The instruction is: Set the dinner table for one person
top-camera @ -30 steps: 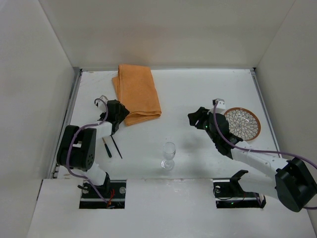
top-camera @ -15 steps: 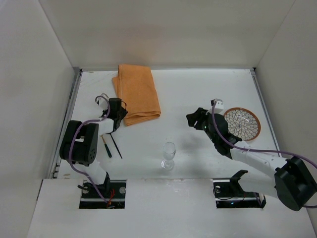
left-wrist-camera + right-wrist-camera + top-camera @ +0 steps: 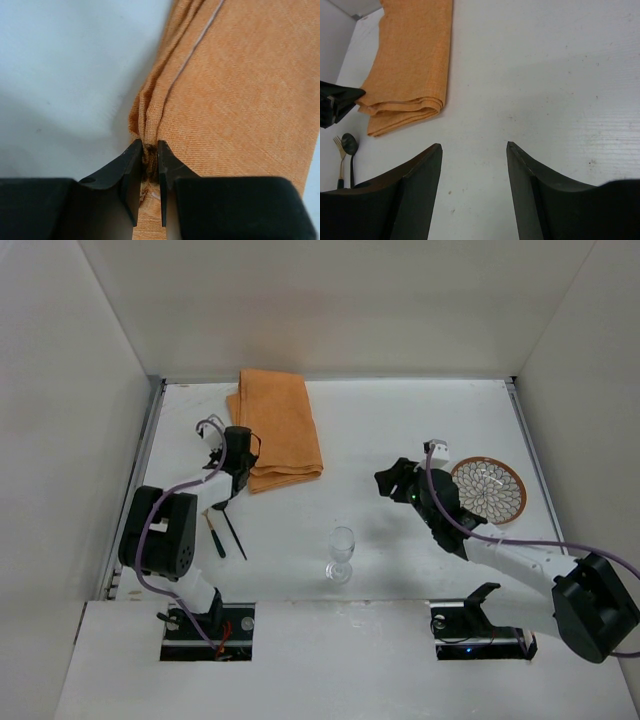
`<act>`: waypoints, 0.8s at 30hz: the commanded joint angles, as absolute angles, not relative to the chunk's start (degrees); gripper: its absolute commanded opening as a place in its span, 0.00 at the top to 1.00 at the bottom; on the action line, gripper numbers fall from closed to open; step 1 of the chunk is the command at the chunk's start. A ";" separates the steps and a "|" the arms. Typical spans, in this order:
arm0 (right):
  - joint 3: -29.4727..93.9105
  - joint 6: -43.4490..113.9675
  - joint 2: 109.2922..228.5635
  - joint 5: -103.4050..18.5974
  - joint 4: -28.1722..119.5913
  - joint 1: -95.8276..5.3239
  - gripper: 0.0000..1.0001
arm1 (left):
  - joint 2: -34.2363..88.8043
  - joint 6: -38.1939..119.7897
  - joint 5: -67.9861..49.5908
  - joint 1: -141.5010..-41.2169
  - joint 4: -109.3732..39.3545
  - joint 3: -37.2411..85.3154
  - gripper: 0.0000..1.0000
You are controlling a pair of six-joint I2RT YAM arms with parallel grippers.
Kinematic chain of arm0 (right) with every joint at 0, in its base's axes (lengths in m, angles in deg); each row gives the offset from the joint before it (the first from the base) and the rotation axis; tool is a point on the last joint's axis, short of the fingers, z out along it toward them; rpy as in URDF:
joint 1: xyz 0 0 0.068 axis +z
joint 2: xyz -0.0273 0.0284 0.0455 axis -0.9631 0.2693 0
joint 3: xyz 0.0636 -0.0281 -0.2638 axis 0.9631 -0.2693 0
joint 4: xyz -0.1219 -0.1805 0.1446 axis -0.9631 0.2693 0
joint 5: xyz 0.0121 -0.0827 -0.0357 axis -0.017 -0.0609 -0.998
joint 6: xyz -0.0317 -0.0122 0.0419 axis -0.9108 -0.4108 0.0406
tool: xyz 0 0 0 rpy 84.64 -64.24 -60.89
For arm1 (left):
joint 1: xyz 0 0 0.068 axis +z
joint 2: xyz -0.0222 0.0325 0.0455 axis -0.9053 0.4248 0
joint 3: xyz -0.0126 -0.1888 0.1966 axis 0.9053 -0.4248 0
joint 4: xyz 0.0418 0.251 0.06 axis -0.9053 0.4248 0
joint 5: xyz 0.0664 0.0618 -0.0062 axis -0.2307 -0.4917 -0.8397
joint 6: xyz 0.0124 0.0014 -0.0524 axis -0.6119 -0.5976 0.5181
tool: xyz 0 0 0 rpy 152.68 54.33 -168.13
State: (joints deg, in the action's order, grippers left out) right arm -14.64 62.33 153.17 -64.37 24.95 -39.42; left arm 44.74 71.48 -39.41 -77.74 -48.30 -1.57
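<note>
Dinner table (image 3: 400,430): cloth (image 3: 235,100) pinched (left tool (image 3: 149,152)).

cloth (image 3: 278,430) back-L on table (image 3: 400,425), plate (image 3: 490,490) R, glass (image 3: 341,553) front-ctr

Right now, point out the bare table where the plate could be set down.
Widest: the table between the orange cloth and the plate, beyond the wine glass. Crowded: near left, around the cutlery and left gripper.
</note>
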 commanded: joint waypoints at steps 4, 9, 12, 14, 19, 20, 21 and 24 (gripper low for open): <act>-12.74 62.81 153.77 -63.67 21.30 -39.00 0.39 | 41.44 66.23 -39.44 -85.54 -48.64 9.94 0.96; -14.06 64.56 152.54 -64.10 19.98 -39.27 0.39 | 45.99 57.44 -35.75 -94.77 -46.35 22.25 0.96; -16.42 66.32 148.94 -66.65 19.01 -40.58 0.38 | 52.05 55.76 -27.69 -98.82 -46.97 28.66 0.95; -17.66 66.50 146.13 -67.71 19.45 -41.81 0.37 | 57.06 55.24 -21.70 -101.01 -47.32 33.49 0.95; -21.09 68.96 139.54 -70.78 19.89 -45.33 0.36 | 68.05 54.27 -13.43 -105.24 -47.67 43.78 0.93; -21.61 69.14 138.22 -71.40 20.15 -45.94 0.36 | 70.07 54.44 -11.76 -105.77 -47.41 45.89 0.93; -22.31 69.66 136.99 -72.36 20.15 -46.38 0.36 | 71.92 54.70 -10.01 -106.12 -47.23 47.83 0.92; -23.73 70.19 134.09 -74.65 20.59 -47.44 0.35 | 75.09 56.02 -5.08 -106.91 -47.84 50.65 0.84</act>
